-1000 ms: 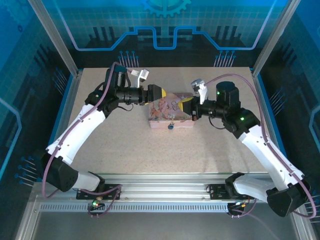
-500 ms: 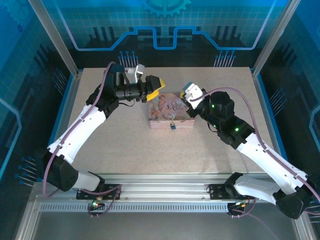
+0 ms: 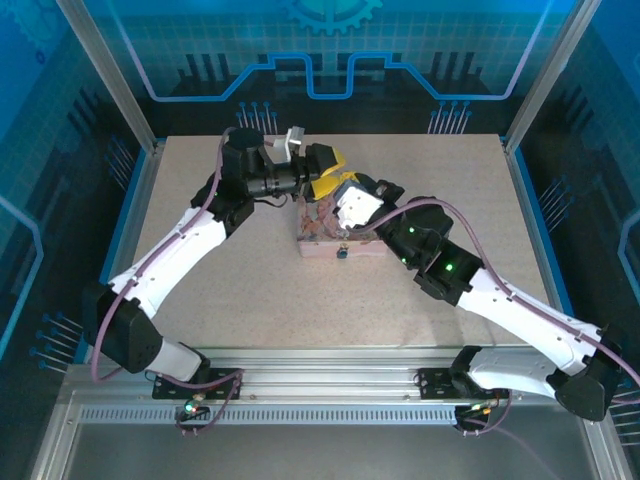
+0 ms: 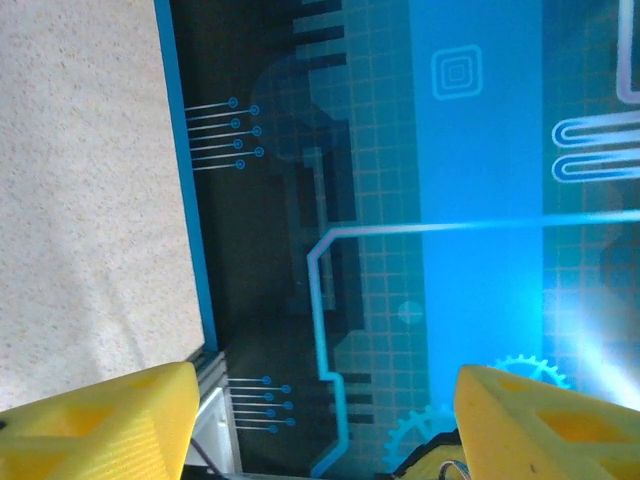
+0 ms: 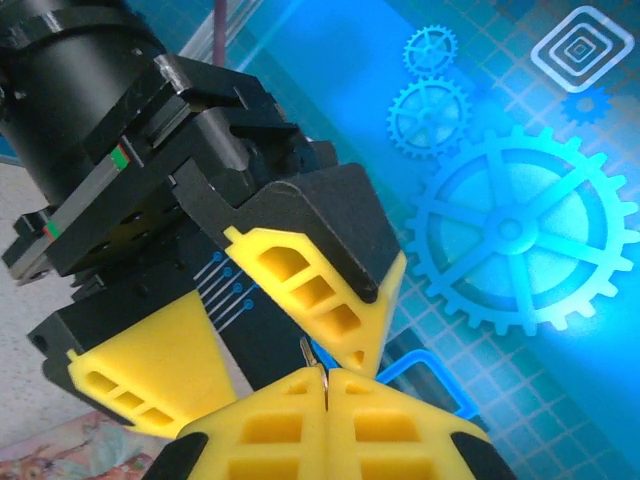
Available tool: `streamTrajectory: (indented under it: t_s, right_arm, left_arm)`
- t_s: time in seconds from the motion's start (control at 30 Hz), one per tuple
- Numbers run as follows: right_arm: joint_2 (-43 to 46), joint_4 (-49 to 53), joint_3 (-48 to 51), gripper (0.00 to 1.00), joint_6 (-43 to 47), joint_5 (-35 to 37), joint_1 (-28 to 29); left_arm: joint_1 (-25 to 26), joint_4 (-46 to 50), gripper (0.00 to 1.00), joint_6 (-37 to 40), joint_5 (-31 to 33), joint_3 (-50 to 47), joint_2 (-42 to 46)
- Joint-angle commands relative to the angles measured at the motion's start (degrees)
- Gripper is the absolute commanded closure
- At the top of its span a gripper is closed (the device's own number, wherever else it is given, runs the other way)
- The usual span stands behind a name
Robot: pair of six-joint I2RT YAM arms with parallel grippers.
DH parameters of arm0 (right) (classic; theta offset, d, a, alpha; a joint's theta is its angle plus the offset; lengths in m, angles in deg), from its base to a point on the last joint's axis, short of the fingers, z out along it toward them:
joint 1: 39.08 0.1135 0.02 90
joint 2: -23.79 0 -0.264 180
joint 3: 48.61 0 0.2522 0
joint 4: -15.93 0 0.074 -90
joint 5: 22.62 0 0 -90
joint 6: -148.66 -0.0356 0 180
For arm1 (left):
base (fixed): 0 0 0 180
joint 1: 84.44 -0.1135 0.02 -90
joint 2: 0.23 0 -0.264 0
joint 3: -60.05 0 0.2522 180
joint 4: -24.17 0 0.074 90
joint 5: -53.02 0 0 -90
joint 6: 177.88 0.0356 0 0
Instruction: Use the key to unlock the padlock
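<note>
- Moved within the last second: both arms, up off the sides of the pink tin (image 3: 312,228) and over its far edge. Right tool (image 5: 325,392) swung across to meet the left tool (image 4: 325,400) in mid-air.
- Right tool clenched, yellow pads pressed flat together, with a thin metal sliver poking out of the seam. Judged to be the key (image 5: 317,360), though too small to make out its shape.
- Left tool released, yellow fingers (image 4: 100,420) spread wide and aimed at the blue right-hand wall rather than down at the worktop (image 3: 230,290). In the right wrist view, directly ahead of the right tool, with one spread finger just beside the sliver's tip.
- At the bottom edge of the left wrist view, beside one finger, a small metal loop (image 4: 455,468). Possibly part of the same key, but impossible to tell.
- Padlock (image 3: 342,252): a tiny dark piece with a blue glint, hanging at the middle of the tin's near face, low by the worktop. Well apart from both tools and touched by neither.
- Progress, as a judgement: early. Key apparently in hand, and seemingly about to be passed or re-gripped between the two tools.
- Not yet done: carrying the key down to the padlock, seating it in the keyhole, turning it, freeing the shackle. Shackle state too small to read.
</note>
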Motion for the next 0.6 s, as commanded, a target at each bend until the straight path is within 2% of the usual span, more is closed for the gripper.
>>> streamTrajectory:
  t_s: [0.0, 0.27, 0.57]
  right_arm:
    - [0.24, -5.01, 1.12, 1.00, 3.36, 3.04, 0.54]
    - [0.07, -4.30, 1.53, 1.00, 4.06, 2.94, 0.63]
    - [-0.59, -3.96, 2.50, 1.00, 4.78, 2.61, 0.80]
  left_arm:
    - [0.17, -4.45, 0.36, -4.26, -0.63, 1.40, -0.11]
    - [1.20, -6.74, 0.46, -6.42, -1.86, 1.91, -0.81]
    - [1.49, -7.36, 0.66, -6.70, -2.20, 2.39, -1.09]
